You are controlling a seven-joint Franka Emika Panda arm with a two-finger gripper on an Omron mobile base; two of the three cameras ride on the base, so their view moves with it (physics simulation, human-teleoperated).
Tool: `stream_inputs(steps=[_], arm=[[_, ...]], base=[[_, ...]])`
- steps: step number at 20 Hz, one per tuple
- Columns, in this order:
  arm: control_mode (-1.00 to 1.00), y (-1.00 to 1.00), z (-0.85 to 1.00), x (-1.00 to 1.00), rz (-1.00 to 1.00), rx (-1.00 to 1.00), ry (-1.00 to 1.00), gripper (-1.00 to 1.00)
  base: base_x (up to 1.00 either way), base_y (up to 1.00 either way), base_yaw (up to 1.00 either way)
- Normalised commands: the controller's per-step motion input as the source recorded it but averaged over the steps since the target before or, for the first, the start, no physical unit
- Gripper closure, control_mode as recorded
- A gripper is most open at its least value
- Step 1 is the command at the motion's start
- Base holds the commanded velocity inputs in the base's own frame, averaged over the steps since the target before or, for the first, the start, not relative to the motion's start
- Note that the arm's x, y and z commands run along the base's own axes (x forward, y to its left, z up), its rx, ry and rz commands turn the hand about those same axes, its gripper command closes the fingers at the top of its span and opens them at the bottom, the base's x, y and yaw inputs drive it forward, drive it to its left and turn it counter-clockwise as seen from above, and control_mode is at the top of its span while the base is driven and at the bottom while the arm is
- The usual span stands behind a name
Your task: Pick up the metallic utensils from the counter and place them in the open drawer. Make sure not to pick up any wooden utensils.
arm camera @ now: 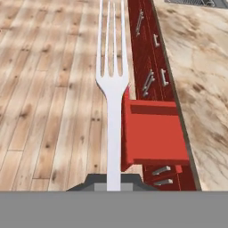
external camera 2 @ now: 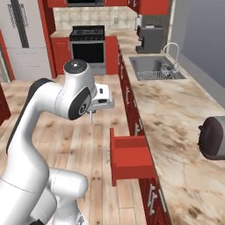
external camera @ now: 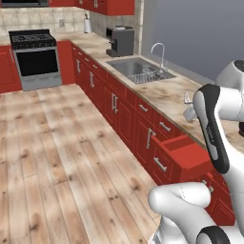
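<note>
Kitchen run: red cabinets under a veined beige countertop [external camera 2: 184,132], plank floor [arm camera: 49,102] alongside. Fingers [arm camera: 114,186] are closed nearly tight on the handle of a pale metal fork [arm camera: 113,89]; the tines point straight out ahead of them. The helper's list mentions a spoon and a knife, but what shows in the grip is a fork.

Open drawer [arm camera: 153,133] sits just to the right of the fork in the hand view, and lower; the fork itself hangs over floor, not over the drawer. In the right base view the gripper [external camera 2: 102,100] is up and to the left of the red box [external camera 2: 129,159].

Judgement: carry phase, release not yet due. To do it well, shift sideways until the whole fork lies inside the drawer's walls, then lower before letting go. Risk: long tines catching the front panel, or a drop onto the floor.
</note>
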Motion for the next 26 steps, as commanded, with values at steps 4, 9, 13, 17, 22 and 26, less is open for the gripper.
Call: stream_inputs(steps=[4, 9, 13, 17, 22, 26], arm=[[1.00, 0.00, 0.00, 0.00, 0.00, 0.00, 0.00, 1.00], [1.00, 0.00, 0.00, 0.00, 0.00, 0.00, 0.00, 1.00], [1.00, 0.00, 0.00, 0.00, 0.00, 0.00, 0.00, 1.00], [1.00, 0.00, 0.00, 0.00, 0.00, 0.00, 0.00, 1.00], [1.00, 0.00, 0.00, 0.00, 0.00, 0.00, 0.00, 1.00], [-1.00, 0.00, 0.01, 0.08, 0.01, -0.03, 0.05, 1.00]], base=[[0.07, -0.54, 0.00], [0.11, -0.40, 0.00], [0.00, -0.24, 0.00], [0.00, 0.00, 0.00], [0.00, 0.00, 0.00], [0.00, 0.00, 0.00]])
